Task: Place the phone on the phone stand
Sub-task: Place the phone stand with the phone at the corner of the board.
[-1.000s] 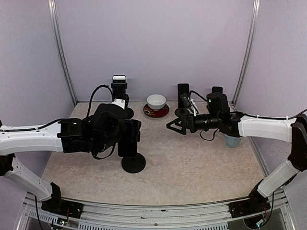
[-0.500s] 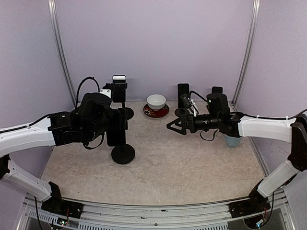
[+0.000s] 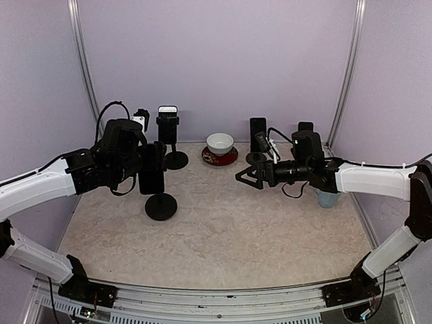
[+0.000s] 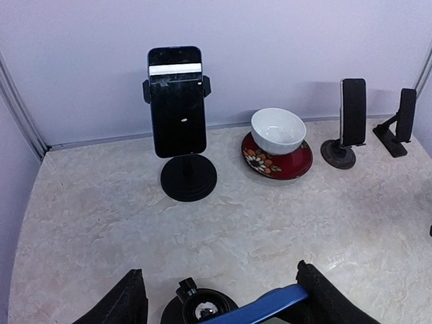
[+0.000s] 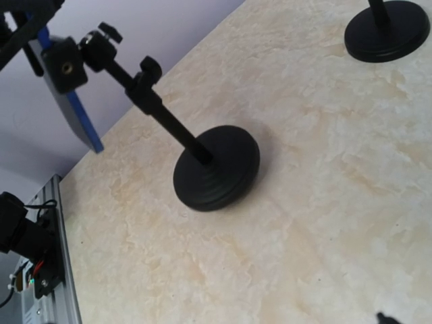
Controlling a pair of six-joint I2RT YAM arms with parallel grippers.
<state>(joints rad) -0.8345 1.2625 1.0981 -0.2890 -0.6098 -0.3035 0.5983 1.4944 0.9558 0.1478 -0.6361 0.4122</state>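
Left fingers [image 4: 128, 304] around dark, blue-edged phone [image 4: 266, 305] on black stand [image 3: 160, 206]

Phone [image 3: 151, 177]: dark slab with a blue edge, upright, clamped at the stand's head; left side, midway between near and far.
Stand [image 3: 160, 206]: black, with a round base and a thin jointed stem that leaned; base directly below the phone.

The left arm [image 3: 40, 185] and the right arm [image 3: 371, 179] are long white tubes with black joints. Right behind each gripper is a chunky black block. The left gripper [image 3: 152, 172] has thick black fingers [image 4: 121, 304]. The right gripper [image 3: 244, 177] is black and pointy. A thin black cable [image 3: 108, 111] loops behind the left gripper.
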